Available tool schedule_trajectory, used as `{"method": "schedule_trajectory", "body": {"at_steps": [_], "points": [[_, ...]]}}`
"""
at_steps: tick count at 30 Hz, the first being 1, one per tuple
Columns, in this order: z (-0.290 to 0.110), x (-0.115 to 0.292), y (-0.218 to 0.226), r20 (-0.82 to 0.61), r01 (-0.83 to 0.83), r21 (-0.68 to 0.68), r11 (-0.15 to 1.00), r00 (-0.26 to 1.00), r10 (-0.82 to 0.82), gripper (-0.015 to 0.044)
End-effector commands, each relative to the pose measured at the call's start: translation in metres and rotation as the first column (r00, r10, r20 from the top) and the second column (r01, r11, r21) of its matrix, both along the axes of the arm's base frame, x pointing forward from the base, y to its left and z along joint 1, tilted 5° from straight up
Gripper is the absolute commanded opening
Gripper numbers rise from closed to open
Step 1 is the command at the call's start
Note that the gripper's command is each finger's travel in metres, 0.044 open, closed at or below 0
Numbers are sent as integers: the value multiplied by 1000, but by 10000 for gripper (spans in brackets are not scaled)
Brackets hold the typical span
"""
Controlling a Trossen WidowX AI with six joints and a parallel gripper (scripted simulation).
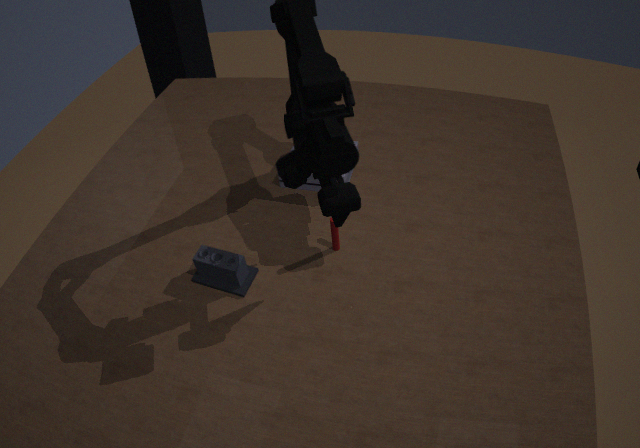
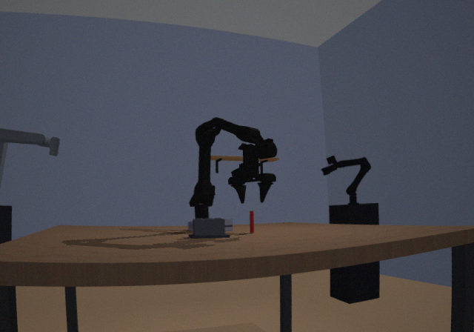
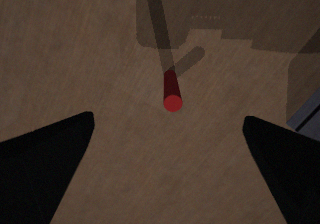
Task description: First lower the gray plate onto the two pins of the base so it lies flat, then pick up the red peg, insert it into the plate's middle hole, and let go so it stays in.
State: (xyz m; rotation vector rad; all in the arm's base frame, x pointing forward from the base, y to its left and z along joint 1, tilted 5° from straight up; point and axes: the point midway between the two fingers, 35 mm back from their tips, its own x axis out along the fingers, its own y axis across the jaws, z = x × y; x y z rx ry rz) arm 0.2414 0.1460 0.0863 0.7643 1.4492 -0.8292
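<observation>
Exterior view shows the spread, empty hand [image 2: 252, 200] hanging clear above the upright red peg [image 2: 251, 221].

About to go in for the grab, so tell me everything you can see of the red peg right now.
The red peg is a short, plain, smooth cylinder of even red with a flat round top. It stands upright on the wooden table, free of everything else, and casts a thin shadow. The open claw hangs above it, holding nothing, with the peg roughly midway between the fingers in the wrist view. The plate and base sit well apart from it.
</observation>
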Motion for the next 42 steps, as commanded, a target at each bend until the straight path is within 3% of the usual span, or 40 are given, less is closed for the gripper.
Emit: {"method": "schedule_trajectory", "body": {"at_steps": [1, 40, 42], "points": [[-14, -3, 0, -8, 2, -1, 1000, 1000, -2, 440], [-69, -7, -2, -9, 2, -1, 1000, 1000, -2, 440], [-69, -7, -2, -9, 2, -1, 1000, 1000, -2, 387]]}}
